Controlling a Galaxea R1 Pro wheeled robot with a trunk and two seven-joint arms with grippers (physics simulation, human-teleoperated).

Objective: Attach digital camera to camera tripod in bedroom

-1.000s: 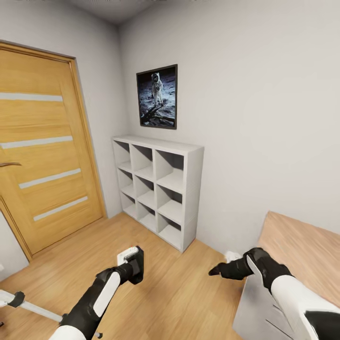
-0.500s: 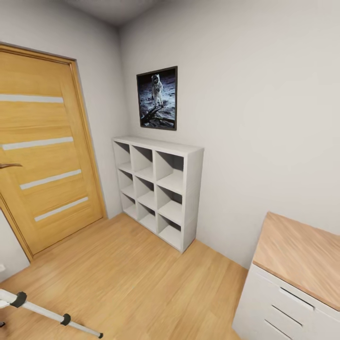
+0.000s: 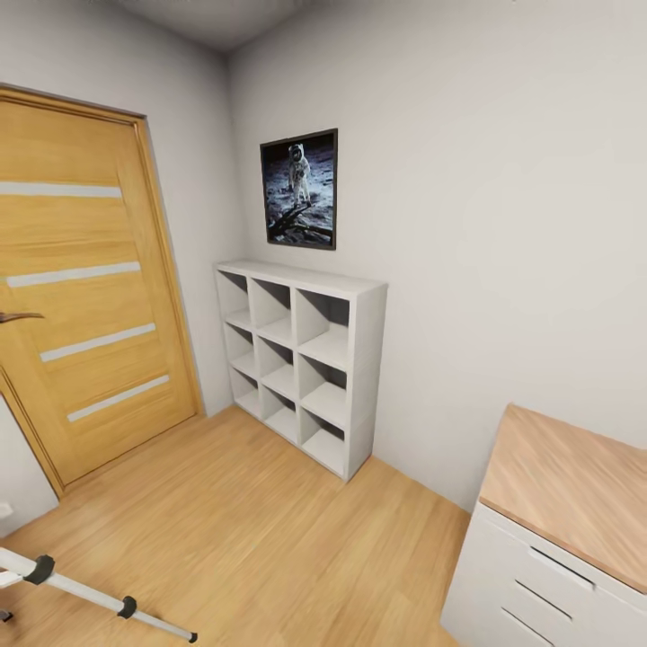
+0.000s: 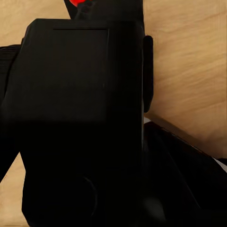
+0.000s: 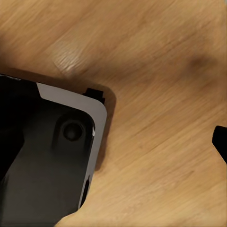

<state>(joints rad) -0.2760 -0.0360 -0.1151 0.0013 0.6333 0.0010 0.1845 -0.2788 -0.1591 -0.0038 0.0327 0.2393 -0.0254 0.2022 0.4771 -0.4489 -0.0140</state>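
Observation:
The digital camera [image 4: 80, 94], a chunky black body with a red dot at one end, sits right in front of the left wrist camera over the wood floor. My left gripper [image 4: 90, 198] is shut on it, and its fingers merge with the black body. One silver leg of the camera tripod [image 3: 85, 590], with black joints, slants across the floor at the lower left of the head view. The tripod's head is out of view. My right gripper [image 5: 118, 142] hangs over the floor, with one dark fingertip [image 5: 220, 141] showing at the edge and nothing between the fingers.
An oak door [image 3: 81, 296] with pale stripes stands at the left. White cube shelves [image 3: 301, 359] stand against the far wall under an astronaut poster [image 3: 299, 187]. A white dresser with a wooden top [image 3: 562, 521] is at the right. My black base corner [image 5: 47, 161] shows in the right wrist view.
Both arms, seen low in the head view a second ago, have dropped out of it. The view itself has barely shifted.

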